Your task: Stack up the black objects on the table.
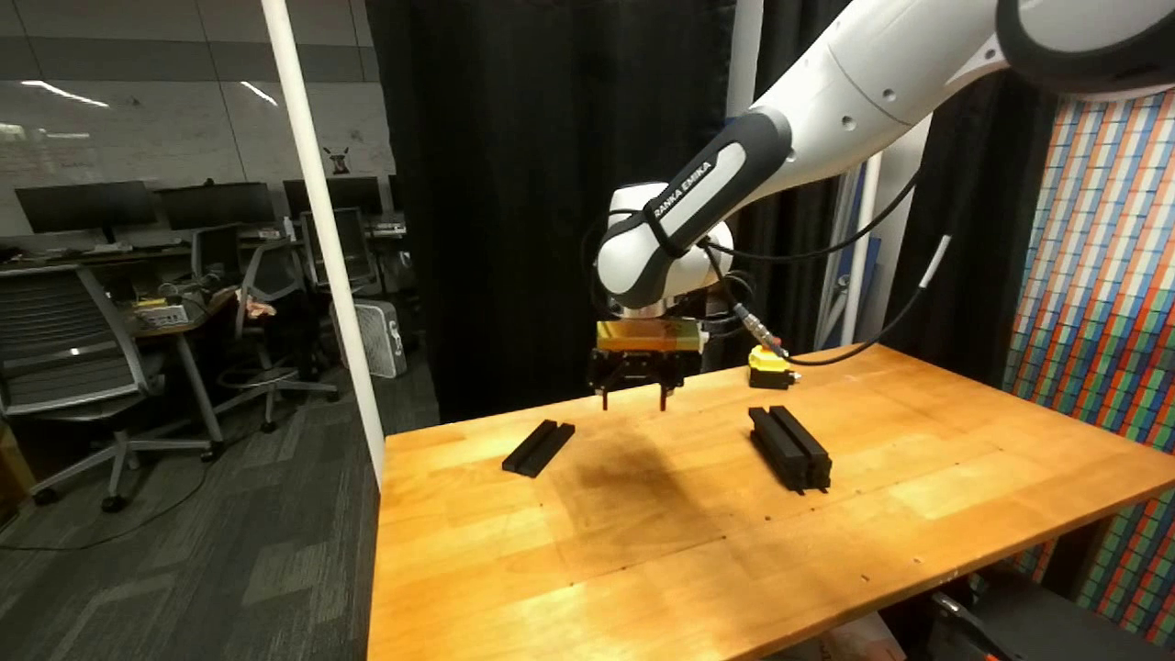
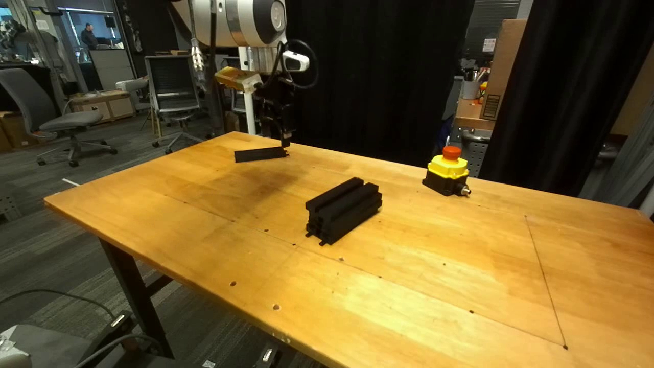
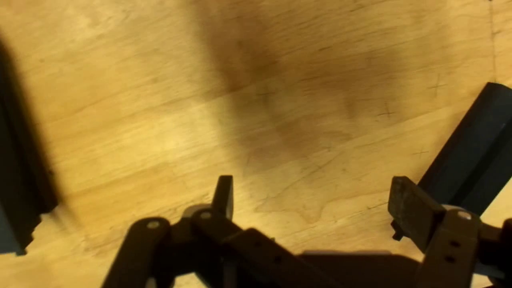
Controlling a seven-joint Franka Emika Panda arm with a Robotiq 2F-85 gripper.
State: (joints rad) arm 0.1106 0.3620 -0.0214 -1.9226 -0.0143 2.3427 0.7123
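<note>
The black stack (image 1: 791,448) is sitting on the light wooden tabletop (image 1: 597,588), long grooved pieces piled up, can't really count the layers because it's all black on black. The black slab (image 1: 539,448) lies flat on the tabletop well apart from the stack, groove running down its length. The pincer (image 1: 633,401) hangs in the air between stack and slab, nearer the slab, fingers (image 3: 225,196) wide apart with wood showing through the gap in the wrist view. A blurry shadow (image 1: 643,487) falls on the slab side of the stack. Yellow-and-black button box (image 2: 448,171) with a red top stands near the stack in both exterior views.

Tabletop's a bit beat up tbh: visible grain, little dark holes (image 2: 266,230) near the stack, a thin line (image 2: 545,281) or two, some faint crosses (image 3: 387,113) between stack and slab.

Room-wise, way beyond the stack you get black curtains (image 1: 551,184), a white pole (image 1: 321,211), then office chairs (image 1: 73,340), monitors (image 1: 87,208), a whiteboard (image 1: 165,138) and grey carpet (image 1: 266,551). A multicoloured patterned panel (image 1: 1102,275) is on the far side of the stack from the slab. Also a cardboard box (image 2: 503,71) well behind the stack in an exterior view, and someone (image 2: 88,37) in dark clothes way off.
</note>
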